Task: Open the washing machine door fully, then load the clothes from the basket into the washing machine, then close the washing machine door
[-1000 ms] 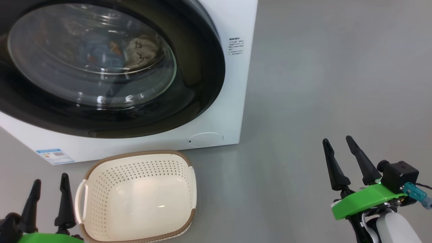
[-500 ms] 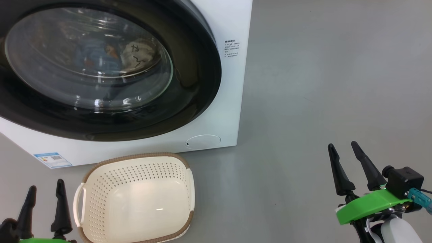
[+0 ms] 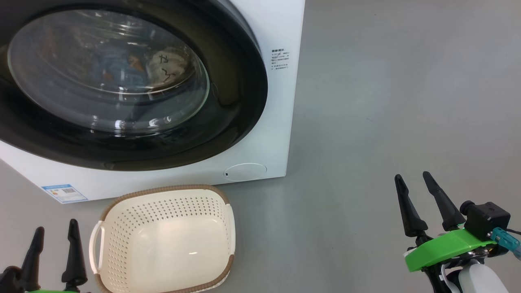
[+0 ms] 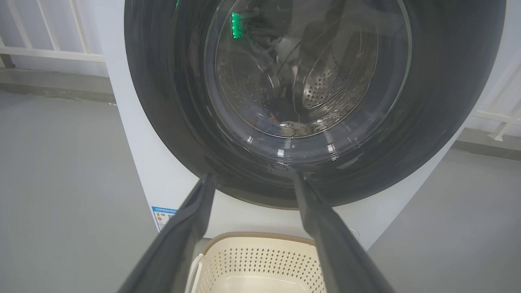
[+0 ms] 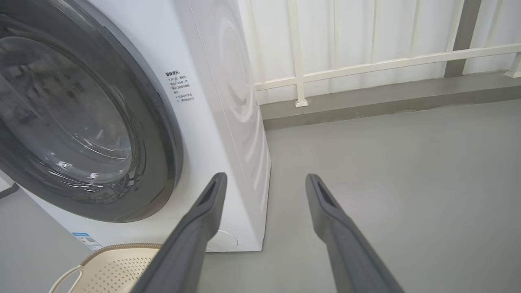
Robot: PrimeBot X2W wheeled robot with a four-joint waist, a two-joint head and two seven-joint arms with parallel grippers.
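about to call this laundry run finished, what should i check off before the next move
1. washing machine door shut: ok, its black rim lies flat against the white front.
2. clothes inside: ok, a cream garment and a blue one show behind the glass.
3. basket empty: ok, only its bare bottom shows.
4. left pincer free: ok, open, holding nothing, beside the basket.
5. right pincer free: ok, open, holding nothing, above the floor.
6. door latch caught: cannot tell, the latch is hidden.
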